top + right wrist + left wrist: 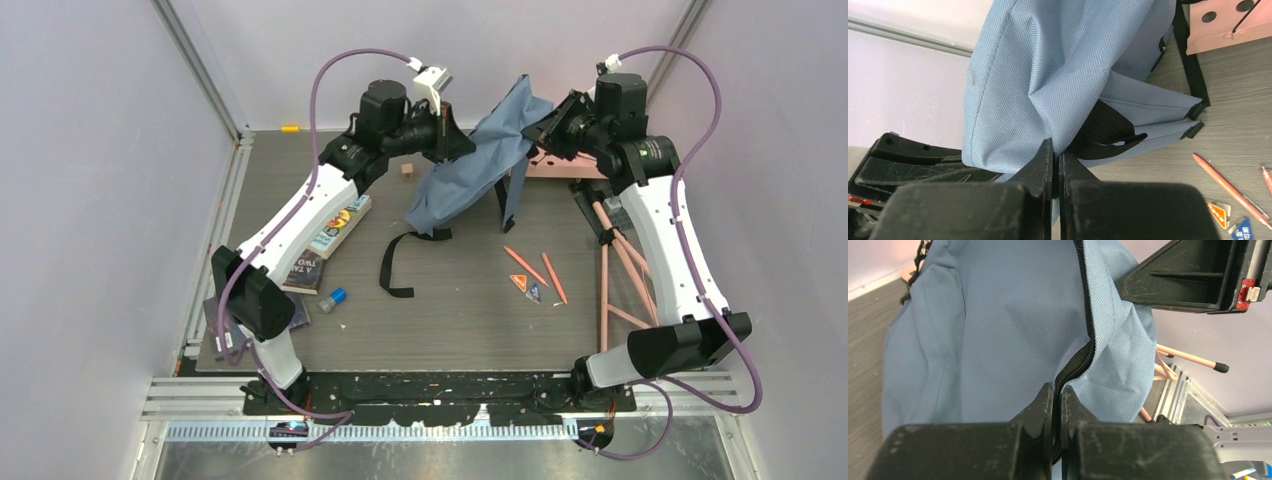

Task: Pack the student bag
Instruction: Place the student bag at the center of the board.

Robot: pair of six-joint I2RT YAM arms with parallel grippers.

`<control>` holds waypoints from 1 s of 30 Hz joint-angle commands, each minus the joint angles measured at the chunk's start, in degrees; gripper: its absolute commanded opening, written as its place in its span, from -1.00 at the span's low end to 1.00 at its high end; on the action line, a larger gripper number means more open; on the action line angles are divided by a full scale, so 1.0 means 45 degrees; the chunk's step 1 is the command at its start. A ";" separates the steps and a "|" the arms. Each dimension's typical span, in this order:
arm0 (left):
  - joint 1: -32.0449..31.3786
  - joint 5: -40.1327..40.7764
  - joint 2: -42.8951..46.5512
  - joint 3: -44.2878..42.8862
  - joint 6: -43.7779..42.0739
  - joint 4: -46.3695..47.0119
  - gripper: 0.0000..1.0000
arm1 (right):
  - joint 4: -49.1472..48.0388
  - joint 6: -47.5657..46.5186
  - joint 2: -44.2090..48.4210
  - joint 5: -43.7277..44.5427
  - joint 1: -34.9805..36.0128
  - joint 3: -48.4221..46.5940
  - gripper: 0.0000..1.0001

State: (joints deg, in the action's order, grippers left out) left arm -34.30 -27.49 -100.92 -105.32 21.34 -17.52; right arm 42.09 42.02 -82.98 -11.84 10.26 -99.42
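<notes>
In L fingers (1039, 409), R fingers (1040, 164): student bag (478, 165)

Your student bag (998, 330) is matt grey-blue woven cloth, and up close you can make out the fine weave. The zipper (1087, 315) running down it has dark teeth with a slight sheen, and the strap (1108, 132) sewn to it is dull black webbing. At the bag, your left gripper (1057, 392) and right gripper (1055, 150) look like matt black plastic, with only a few faint scuffs. Under the bag, the worktop (460, 320) reads as grey wood grain with no shine. The books (335, 225) left of the bag have glossy printed covers. The pens (525, 266) on its near side look like smooth salmon plastic.
</notes>
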 commanded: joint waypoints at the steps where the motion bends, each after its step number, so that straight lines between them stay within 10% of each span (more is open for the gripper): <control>1: -0.0331 0.0617 0.0421 -0.1211 -0.0786 -0.0145 -1.00 | -0.0950 -0.0926 0.0972 -0.0075 -0.0021 -0.0969 -0.99; 30: -0.0316 0.5989 0.3213 -0.2758 -0.6128 -0.3786 -1.00 | -0.1189 -0.2124 -0.4398 -0.0249 0.2641 -0.7740 -0.99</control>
State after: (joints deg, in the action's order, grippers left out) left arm -35.62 -3.44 -89.01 -117.32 -3.75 -37.95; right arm 41.80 32.08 -102.30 -16.80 22.39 -131.26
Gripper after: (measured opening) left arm 0.041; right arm 0.056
